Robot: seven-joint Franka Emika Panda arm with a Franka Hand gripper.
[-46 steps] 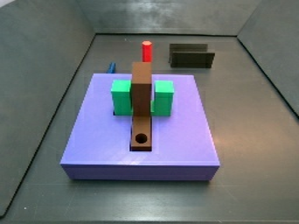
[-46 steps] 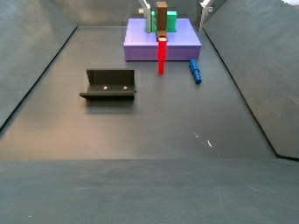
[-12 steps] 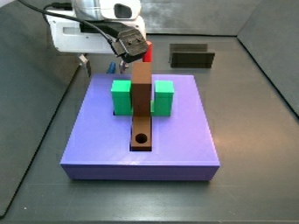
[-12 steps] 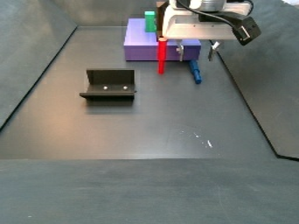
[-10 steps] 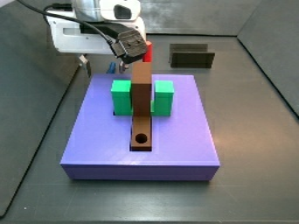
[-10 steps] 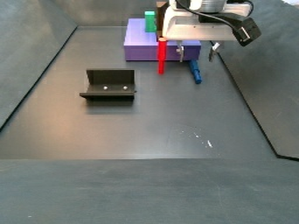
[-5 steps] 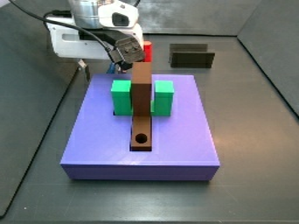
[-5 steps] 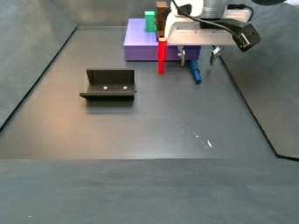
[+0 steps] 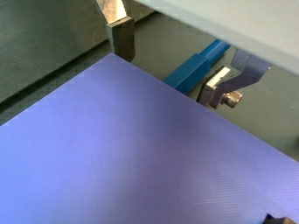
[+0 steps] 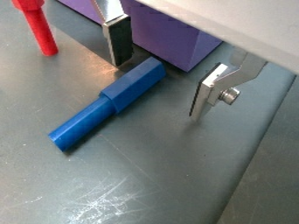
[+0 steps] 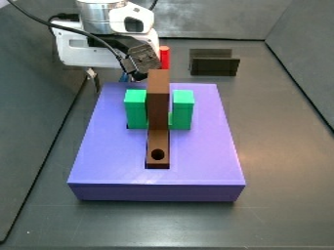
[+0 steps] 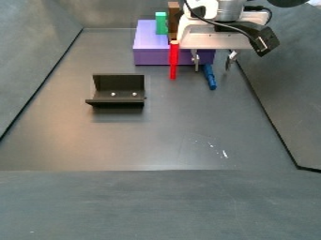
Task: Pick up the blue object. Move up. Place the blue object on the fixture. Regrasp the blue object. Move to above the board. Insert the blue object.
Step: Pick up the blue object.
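My gripper (image 10: 163, 66) is spread wide, straddling the blue object (image 10: 107, 102) lying flat on the floor right beside the board (image 12: 153, 42), so I'd drop straight down, keep my fingers (image 10: 115, 39) clear of the slab edge, and pinch it mid-length.

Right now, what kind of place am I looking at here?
Probably a robot test bench, perhaps simulated: a dark walled tray floor, the gripper open beside the board and over the blue object, and the fixture standing apart.
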